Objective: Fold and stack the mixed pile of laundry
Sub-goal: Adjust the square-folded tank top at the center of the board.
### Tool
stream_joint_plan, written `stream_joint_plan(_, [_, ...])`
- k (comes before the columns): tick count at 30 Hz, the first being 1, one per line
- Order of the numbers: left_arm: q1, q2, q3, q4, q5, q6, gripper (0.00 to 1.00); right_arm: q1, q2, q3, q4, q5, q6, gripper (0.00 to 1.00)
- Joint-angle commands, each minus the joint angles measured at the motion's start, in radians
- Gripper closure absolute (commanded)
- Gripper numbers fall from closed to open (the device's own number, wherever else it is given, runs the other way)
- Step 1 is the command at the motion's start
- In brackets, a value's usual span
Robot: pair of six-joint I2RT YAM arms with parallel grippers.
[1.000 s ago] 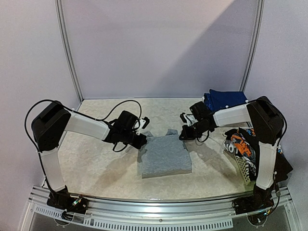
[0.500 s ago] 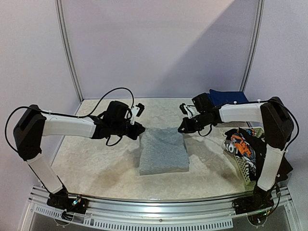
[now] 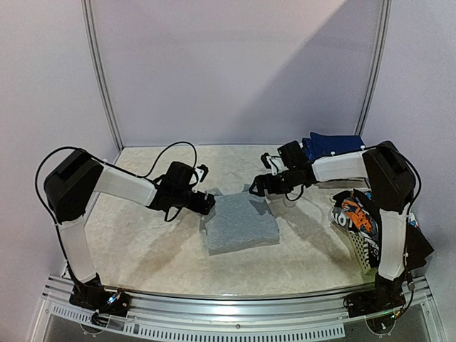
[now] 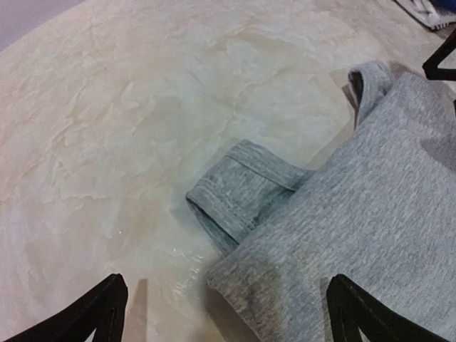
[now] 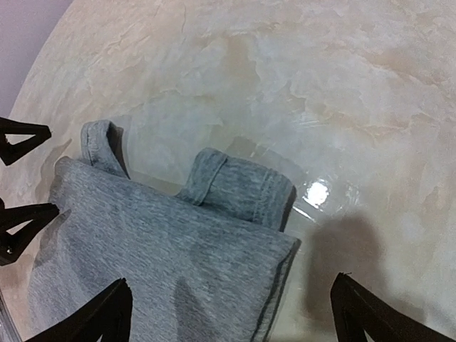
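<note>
A cream, marble-patterned tabletop (image 3: 142, 242) filled the enclosure, glossy enough to carry a small bright glare spot (image 5: 315, 191). Behind it rose a plain, pale lilac back wall (image 3: 214, 57), its right part darkened by a broad diagonal shadow (image 3: 313, 92). A slim left upright (image 3: 100, 78) and right upright (image 3: 374, 71) of metal framed that wall. A slotted aluminium rail (image 3: 235, 306) ran along the table's near edge.

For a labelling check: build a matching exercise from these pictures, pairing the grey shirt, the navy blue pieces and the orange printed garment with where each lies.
Things:
1. grey shirt
2. navy blue pieces
3. orange printed garment

Places:
A. in the white basket, near right
B. folded, in the middle
C. far right corner

Pairs: 1-B, 2-C, 3-A
</note>
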Motion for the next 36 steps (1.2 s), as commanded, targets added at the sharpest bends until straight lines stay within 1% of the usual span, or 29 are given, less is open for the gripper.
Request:
stream_joint_plan(1, [0.006,-0.086,-0.012,0.011,-0.042,-0.011,0.01,-0.022,-0.044,-0.01,0.015,0.009,-0.049,0.01])
stream_joint_plan(4, [0.005,-0.125,-0.039,-0.019,-0.024,-0.025,0.08,-0.043,-0.043,-0.01,0.008,-0.026,-0.085,0.01])
stream_joint_plan(6, [0.004,-0.135,-0.051,-0.036,0.016,-0.036,0.12,-0.061,-0.031,-0.009,0.006,-0.074,-0.111,0.01])
stream_joint_plan(9, [0.002,-0.125,-0.064,-0.058,0.045,-0.042,0.14,-0.085,0.011,0.017,-0.015,-0.153,-0.144,0.01])
stream_joint_plan(11, [0.003,-0.115,-0.08,-0.038,0.049,-0.042,0.15,-0.089,0.044,0.043,-0.035,-0.19,-0.155,0.01])
stream_joint_plan(15, [0.004,-0.07,-0.068,-0.013,0.092,-0.041,0.23,-0.09,0.1,0.089,-0.039,-0.263,-0.183,0.01])
stream_joint_plan(17, [0.005,-0.035,-0.05,-0.008,0.141,-0.041,0.3,-0.089,0.143,0.122,-0.042,-0.298,-0.186,0.01])
stream_joint_plan(19, [0.005,-0.01,-0.038,-0.004,0.162,-0.047,0.35,-0.09,0.178,0.158,-0.03,-0.34,-0.184,0.01])
stream_joint_plan(21, [0.005,0.003,-0.04,0.011,0.177,-0.055,0.39,-0.089,0.224,0.207,-0.039,-0.349,-0.182,0.01])
stream_joint_plan(27, [0.003,0.007,-0.051,0.009,0.191,-0.053,0.45,-0.092,0.336,0.381,-0.111,-0.362,-0.147,0.01])
stream_joint_plan(30, [0.004,0.009,-0.054,0.008,0.19,-0.047,0.47,-0.092,0.382,0.442,-0.127,-0.417,-0.125,0.01])
stream_joint_plan(33, [0.005,0.015,-0.054,0.013,0.193,-0.046,0.49,-0.094,0.418,0.495,-0.178,-0.429,-0.151,0.01])
stream_joint_plan(34, [0.004,0.018,-0.054,0.014,0.194,-0.043,0.49,-0.095,0.418,0.496,-0.188,-0.451,-0.162,0.01])
stream_joint_plan(36, [0.005,0.022,-0.053,0.012,0.193,-0.04,0.5,-0.097,0.417,0.505,-0.233,-0.541,-0.224,0.01])
